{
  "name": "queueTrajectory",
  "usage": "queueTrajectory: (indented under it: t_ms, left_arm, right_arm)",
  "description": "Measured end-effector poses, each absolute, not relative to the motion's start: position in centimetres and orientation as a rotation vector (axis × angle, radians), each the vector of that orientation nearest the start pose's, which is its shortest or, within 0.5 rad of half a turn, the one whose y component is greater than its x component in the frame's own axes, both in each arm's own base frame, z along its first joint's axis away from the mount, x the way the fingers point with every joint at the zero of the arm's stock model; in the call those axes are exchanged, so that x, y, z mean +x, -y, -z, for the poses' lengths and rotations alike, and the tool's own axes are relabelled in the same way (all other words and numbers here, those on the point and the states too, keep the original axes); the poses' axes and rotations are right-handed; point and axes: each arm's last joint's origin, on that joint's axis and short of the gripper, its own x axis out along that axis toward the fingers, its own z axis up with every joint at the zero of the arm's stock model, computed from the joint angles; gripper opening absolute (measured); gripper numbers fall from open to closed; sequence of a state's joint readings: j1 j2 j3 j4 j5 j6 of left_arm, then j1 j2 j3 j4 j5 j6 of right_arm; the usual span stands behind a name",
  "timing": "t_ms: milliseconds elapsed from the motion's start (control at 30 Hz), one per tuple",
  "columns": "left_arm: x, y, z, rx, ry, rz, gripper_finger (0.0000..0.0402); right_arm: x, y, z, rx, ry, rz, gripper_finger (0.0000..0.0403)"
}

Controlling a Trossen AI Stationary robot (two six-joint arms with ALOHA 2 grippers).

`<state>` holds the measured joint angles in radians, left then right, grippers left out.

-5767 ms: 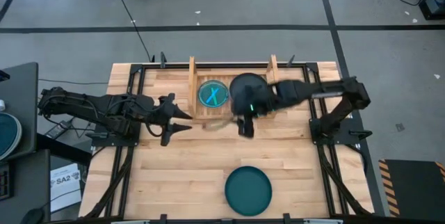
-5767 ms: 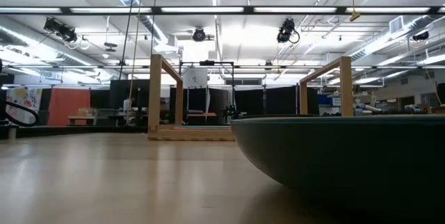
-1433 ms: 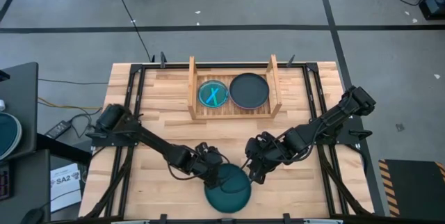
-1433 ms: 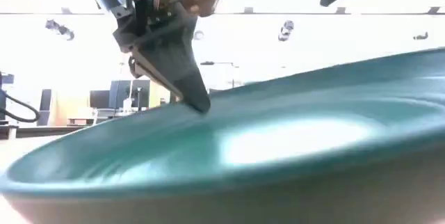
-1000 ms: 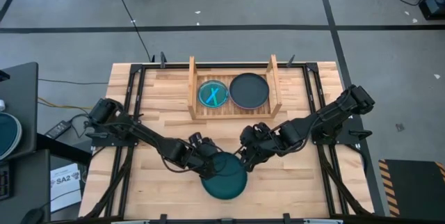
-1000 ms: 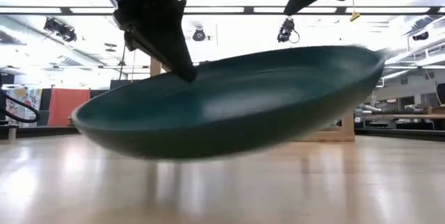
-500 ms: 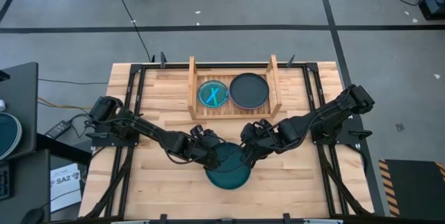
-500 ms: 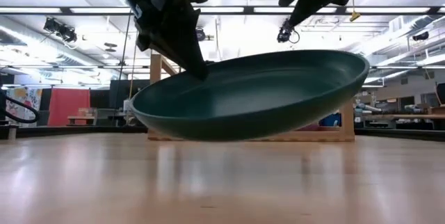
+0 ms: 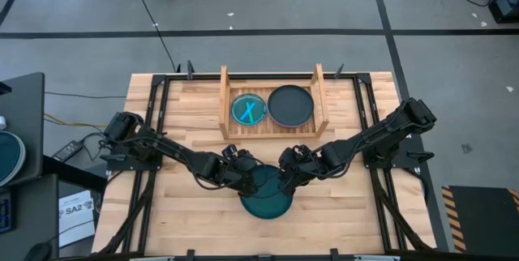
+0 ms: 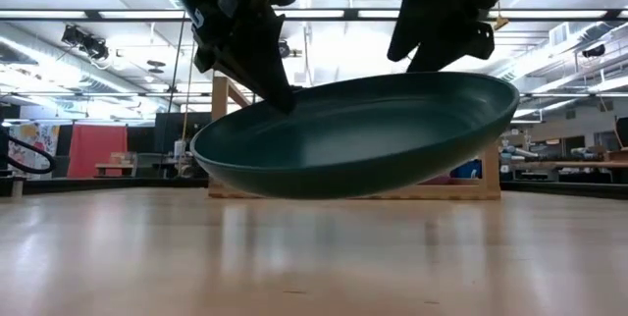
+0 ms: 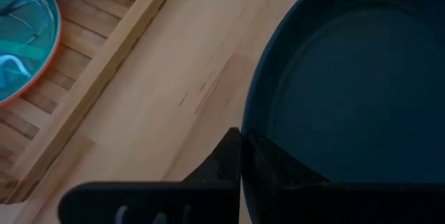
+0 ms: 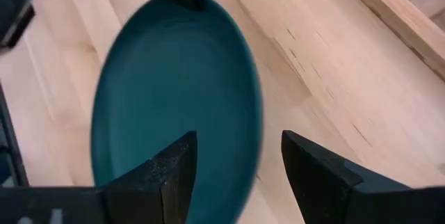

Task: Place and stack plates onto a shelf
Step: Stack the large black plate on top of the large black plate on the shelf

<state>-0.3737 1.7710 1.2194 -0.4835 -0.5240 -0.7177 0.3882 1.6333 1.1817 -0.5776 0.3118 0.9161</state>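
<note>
A dark green-teal plate hangs above the tabletop near its front middle, with my left gripper shut on its left rim. My right gripper is open. Its two fingers stand on either side of the plate's right rim, just above it in the low view, with no touch showing. On the shelf at the far middle lie a translucent cyan plate and a dark purple plate. My left gripper pinches the teal plate's rim on its left far side between the two fingers, one over the inside and one on the outside. The fingers slant down from above left. The plate is lifted clear of the table and tilted, its right side higher.
The shelf's two upright side boards flank the plates on it. Bare butcher-block tabletop lies on both sides of the lifted plate and between it and the shelf. Black frame rails run along the table's sides.
My left gripper has raised the teal plate clear of the table and carried it a little toward the far edge, and the plate hangs more tilted than before. My right gripper has come down and in toward the plate's right rim.
</note>
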Motion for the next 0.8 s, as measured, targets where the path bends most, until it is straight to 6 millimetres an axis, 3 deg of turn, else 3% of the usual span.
queueTrajectory:
  t_ms: [267,800]
  left_arm:
    - [34.11,11.58,-20.51,-0.218,-0.820,-0.458,0.0013]
    - [34.42,11.74,-20.72,-0.243,-0.786,-0.444,0.0013]
  right_arm:
    - [30.94,-11.69,-22.87,0.484,-0.912,0.373,0.0190]
    - [30.88,-11.48,-22.78,0.485,-0.934,0.372,0.0061]
